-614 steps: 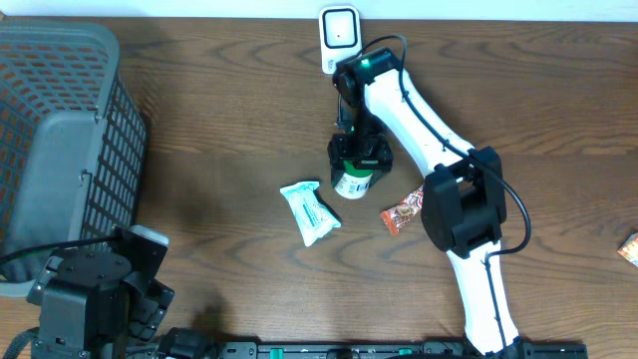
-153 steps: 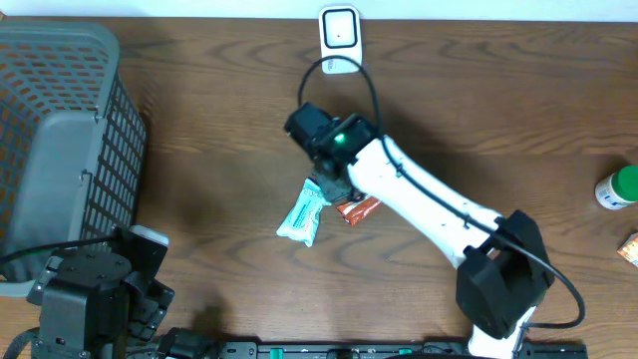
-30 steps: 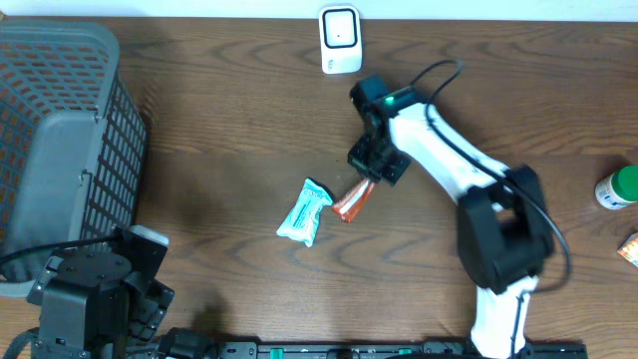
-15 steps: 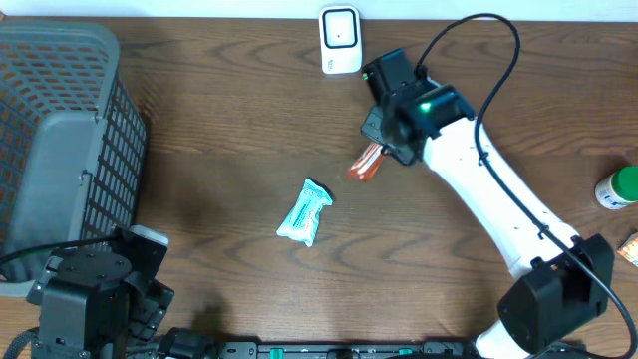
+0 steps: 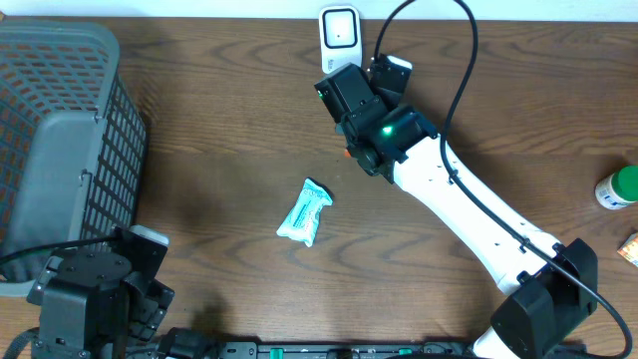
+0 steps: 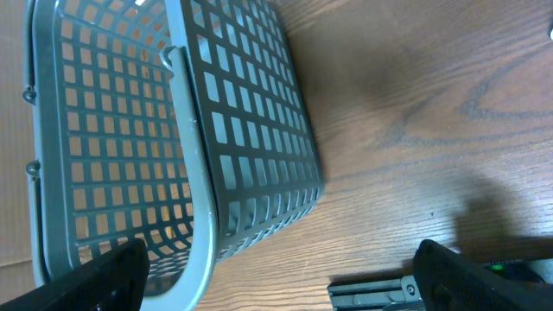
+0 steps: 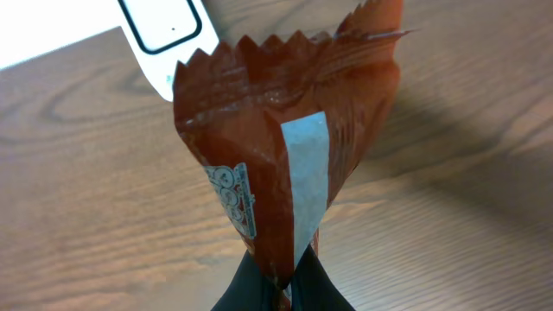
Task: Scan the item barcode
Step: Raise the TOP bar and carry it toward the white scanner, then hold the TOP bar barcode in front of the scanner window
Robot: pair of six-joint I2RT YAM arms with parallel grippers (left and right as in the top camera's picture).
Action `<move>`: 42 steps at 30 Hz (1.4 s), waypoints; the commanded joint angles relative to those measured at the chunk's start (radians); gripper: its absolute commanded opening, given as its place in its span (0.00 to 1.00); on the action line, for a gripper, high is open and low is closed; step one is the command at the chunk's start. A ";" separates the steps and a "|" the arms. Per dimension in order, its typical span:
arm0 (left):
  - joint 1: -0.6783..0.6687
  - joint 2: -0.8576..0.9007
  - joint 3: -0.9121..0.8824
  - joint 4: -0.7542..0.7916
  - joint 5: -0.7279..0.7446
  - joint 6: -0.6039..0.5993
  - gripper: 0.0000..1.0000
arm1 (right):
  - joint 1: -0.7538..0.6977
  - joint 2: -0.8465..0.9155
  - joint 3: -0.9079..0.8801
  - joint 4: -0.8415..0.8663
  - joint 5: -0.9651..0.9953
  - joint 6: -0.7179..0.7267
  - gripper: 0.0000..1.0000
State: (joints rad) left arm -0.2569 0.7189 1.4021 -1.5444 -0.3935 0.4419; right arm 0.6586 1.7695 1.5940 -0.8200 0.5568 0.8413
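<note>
Right pincer (image 7: 289, 294): dark fingers pressed shut on the lower seam of one glossy red-brown snack packet (image 7: 285, 147). The packet stands upright above the fingers, clear of the worktop (image 5: 219, 120). It is crinkled foil with a zigzag-cut top edge, a pale blue-grey strip down its middle and a small printed panel at its left.

Barcode scanner (image 5: 339, 38): one white, rounded-rectangle unit with a dark-outlined window, at the far edge of the worktop. In the right wrist view it lies behind and to the left of the held packet.

Worktop: dark brown wood grain. On it lie one soft teal-and-white pouch (image 5: 304, 211), one white bottle with a green cap (image 5: 618, 186) and one orange wrapper (image 5: 629, 249), the last two cut off by the right border.

Basket (image 6: 173, 130): one grey plastic lattice basket with a solid rim.

Left pincer (image 6: 285, 285): jaws spread wide, holding nothing, beside the basket.
</note>
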 commanded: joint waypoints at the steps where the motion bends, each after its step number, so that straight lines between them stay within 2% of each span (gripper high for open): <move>1: 0.004 0.000 0.006 0.000 0.001 -0.009 0.98 | 0.000 -0.023 -0.004 0.033 -0.086 -0.166 0.01; 6: 0.004 0.000 0.006 0.000 0.001 -0.009 0.98 | -0.061 -0.023 -0.014 0.261 -0.592 -0.500 0.01; 8: 0.004 0.000 0.006 0.000 0.001 -0.009 0.97 | -0.091 -0.023 -0.025 0.348 -0.757 -0.589 0.01; 14: 0.004 0.000 0.006 0.000 0.001 -0.009 0.98 | -0.183 -0.002 -0.094 0.599 -1.053 -0.657 0.01; 20: 0.004 0.000 0.006 0.000 0.001 -0.009 0.98 | -0.293 0.109 -0.139 1.020 -1.469 -0.648 0.01; 25: 0.004 0.000 0.006 0.000 0.001 -0.010 0.98 | -0.363 0.274 -0.139 1.440 -1.540 -0.443 0.01; 29: 0.004 0.000 0.006 0.000 0.001 -0.009 0.98 | -0.404 0.418 -0.127 1.849 -1.553 -0.271 0.01; 31: 0.004 0.000 0.006 0.000 0.001 -0.009 0.98 | -0.422 0.475 -0.107 1.976 -1.545 -0.225 0.01; 34: 0.004 0.000 0.006 0.000 0.001 -0.009 0.98 | -0.445 0.568 -0.038 2.055 -1.495 -0.202 0.01; 42: 0.004 0.000 0.006 0.000 0.001 -0.009 0.98 | -0.457 0.776 0.265 2.030 -1.394 -0.214 0.01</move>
State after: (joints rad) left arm -0.2569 0.7189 1.4021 -1.5444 -0.3935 0.4423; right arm 0.2104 2.4805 1.7267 1.2266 -0.9096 0.6140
